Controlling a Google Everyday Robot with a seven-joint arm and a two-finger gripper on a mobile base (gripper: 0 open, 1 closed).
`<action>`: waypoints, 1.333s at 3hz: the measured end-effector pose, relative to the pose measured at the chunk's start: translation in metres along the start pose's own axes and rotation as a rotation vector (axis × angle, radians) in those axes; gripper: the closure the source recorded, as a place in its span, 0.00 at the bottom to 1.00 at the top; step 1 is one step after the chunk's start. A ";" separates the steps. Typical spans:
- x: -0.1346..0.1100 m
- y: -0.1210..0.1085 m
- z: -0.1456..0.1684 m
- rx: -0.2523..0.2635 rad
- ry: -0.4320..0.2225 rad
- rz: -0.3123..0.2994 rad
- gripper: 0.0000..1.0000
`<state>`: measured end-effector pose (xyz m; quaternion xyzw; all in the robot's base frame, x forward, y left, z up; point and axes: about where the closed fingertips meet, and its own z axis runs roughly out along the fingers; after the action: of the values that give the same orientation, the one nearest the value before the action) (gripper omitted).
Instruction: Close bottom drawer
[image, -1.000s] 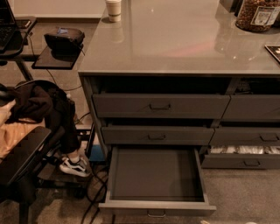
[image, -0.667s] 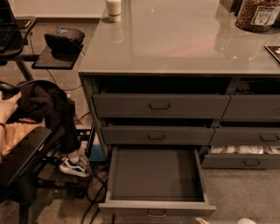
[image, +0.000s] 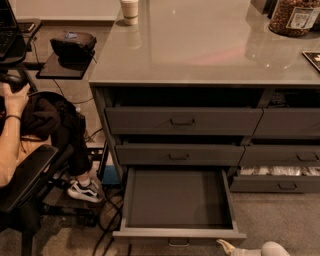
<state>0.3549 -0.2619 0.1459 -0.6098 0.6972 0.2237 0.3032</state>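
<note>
Jaws' state I cannot tell; gripper (image: 236, 249) is sitting near-right of the drawer (image: 180, 202), needing a square push at the handle (image: 178, 243).

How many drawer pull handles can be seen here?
5: left column, on the top drawer, middle drawer and open bottom drawer; right column, on the middle right drawer and packet drawer. Others may be cut off at right. The gripper is by the bottom drawer's front right corner.

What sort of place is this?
Probably an office pantry: a grey counter of drawers, its wide dark grey bottom drawer open, a clear jar of snacks on top, a person in a black office chair. The robot's pale pincer sits low, right of that drawer's front.
</note>
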 end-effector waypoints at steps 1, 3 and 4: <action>-0.001 0.000 0.000 0.002 0.000 -0.004 0.00; -0.023 -0.037 0.017 0.018 -0.008 -0.095 0.00; -0.020 -0.047 0.018 0.034 -0.014 -0.108 0.00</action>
<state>0.4056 -0.2428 0.1493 -0.6398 0.6649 0.1994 0.3298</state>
